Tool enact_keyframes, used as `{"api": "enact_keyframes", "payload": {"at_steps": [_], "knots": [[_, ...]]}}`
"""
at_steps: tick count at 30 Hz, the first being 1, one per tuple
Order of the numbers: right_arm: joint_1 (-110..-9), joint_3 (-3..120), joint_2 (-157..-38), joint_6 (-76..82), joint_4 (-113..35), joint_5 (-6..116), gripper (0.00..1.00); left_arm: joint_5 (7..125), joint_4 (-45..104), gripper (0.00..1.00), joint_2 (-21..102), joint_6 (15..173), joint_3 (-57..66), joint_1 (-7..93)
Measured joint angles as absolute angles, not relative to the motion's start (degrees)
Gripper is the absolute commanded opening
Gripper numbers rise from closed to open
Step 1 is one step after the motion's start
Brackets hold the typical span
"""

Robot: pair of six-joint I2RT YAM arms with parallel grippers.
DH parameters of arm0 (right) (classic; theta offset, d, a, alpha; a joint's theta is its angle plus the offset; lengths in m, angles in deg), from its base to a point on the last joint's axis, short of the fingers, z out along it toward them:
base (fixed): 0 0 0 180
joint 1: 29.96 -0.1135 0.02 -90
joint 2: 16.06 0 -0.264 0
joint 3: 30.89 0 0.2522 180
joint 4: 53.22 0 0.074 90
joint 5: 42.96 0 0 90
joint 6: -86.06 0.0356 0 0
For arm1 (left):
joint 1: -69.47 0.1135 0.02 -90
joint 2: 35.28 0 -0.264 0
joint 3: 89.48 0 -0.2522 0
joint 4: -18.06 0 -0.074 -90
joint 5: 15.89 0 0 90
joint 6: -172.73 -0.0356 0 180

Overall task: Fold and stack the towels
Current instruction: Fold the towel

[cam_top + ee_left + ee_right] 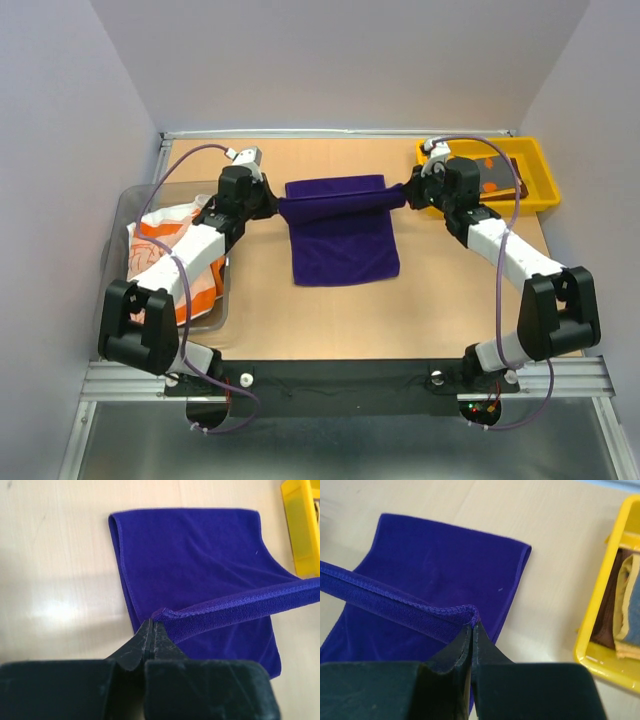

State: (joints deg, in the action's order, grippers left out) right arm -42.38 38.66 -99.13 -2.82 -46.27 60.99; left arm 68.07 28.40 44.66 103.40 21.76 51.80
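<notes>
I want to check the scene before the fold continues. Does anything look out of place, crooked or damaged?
Nothing stands out. The left gripper and right gripper each pinch a corner of the purple towel, its raised edge stretched evenly between them. The patterned towel lies crumpled in the clear bin, not yet folded.

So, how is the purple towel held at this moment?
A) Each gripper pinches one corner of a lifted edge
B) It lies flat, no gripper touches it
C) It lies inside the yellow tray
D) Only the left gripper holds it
A: the left gripper and the right gripper each pinch a corner of the purple towel, its edge stretched between them above the table.
</notes>
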Motion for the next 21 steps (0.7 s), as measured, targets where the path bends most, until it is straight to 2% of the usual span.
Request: {"api": "enact_keyframes", "payload": {"at_steps": [12, 21], "knots": [[-42.27, 28.68, -99.09, 3.96, -44.34, 60.99, 0.01, 68.25, 27.98, 0.0, 44.38, 107.35, 33.32, 45.74], [-42.1, 25.75, -106.89, 10.41, -43.75, 60.99, 0.01, 71.7, 27.11, 0.0, 48.31, 111.09, 35.81, 44.32]]}}
